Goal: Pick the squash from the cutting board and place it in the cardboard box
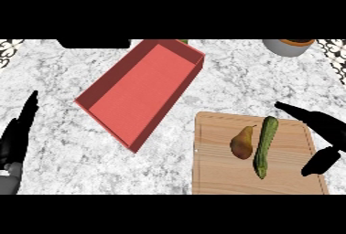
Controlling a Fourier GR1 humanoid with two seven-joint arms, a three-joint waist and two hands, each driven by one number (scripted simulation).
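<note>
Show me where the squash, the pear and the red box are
squash (264, 146), head view, middle of its long green body
pear (242, 145), head view, its wide brown lower half
red box (138, 93), head view, bare inner floor

Place: a kitchen, as I look down on it.
Counter: marble-patterned top (61, 151) fills my view.
Board: wooden cutting board (216, 178), near right, with pear (242, 142) and squash (264, 146).
Far right: a pot (287, 47).
</note>
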